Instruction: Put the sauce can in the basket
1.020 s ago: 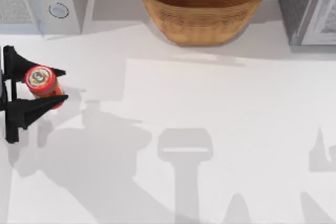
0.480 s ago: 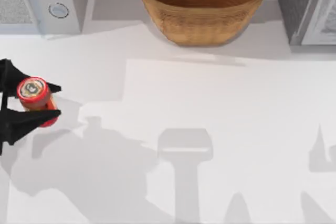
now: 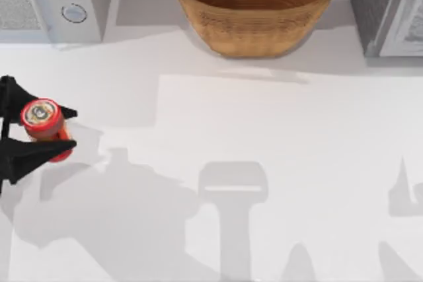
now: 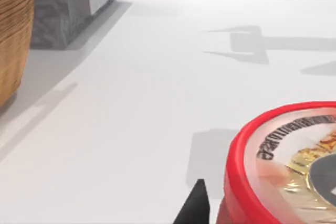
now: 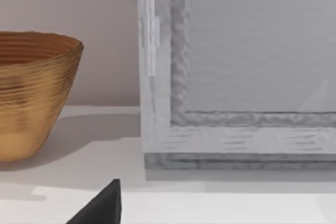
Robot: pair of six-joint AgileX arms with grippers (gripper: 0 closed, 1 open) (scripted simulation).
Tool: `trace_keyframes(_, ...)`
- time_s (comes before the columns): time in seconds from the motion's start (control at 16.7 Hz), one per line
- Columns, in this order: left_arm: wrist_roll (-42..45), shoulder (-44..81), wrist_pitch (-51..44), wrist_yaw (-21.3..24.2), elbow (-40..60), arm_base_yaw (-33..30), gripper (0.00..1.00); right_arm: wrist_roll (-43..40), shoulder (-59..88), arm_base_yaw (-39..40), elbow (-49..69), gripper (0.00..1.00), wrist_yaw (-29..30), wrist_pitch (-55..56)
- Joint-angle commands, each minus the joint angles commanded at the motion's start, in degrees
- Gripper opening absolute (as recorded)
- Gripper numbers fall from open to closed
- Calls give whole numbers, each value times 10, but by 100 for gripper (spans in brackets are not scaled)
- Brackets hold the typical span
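— How far along was it?
— The left pincer [image 3: 51, 130] was clenched on the can [image 3: 43, 118] at the bench's [image 3: 277, 163] left edge, well apart from the basket [image 3: 254, 24]; the carry and drop remained.
— Any change?
— Barely a shift from half a second before. Right pincer's state: cannot tell.

The left pincer [image 3: 46, 130] is matte black — two flat, wedge-shaped fingers [image 3: 39, 152] tapering to sharp points, plain, with no markings, screws or cables showing.
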Motion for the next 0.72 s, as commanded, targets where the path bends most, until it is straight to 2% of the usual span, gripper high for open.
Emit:
trace_keyframes(0.18, -32, 4, 34, -16, 17, -8, 0, 0, 0, 0, 0, 100, 0, 0)
trace_keyframes(0.36, -114, 5, 119, -63, 46, -27, 0, 0, 0, 0, 0, 100, 0, 0)
trace_keyframes(0.54, -249, 9, 254, -131, 88, -54, 0, 0, 0, 0, 0, 100, 0, 0)
trace_keyframes(0.72, -419, 11, 402, -209, 137, -85, 0, 0, 0, 0, 0, 100, 0, 0)
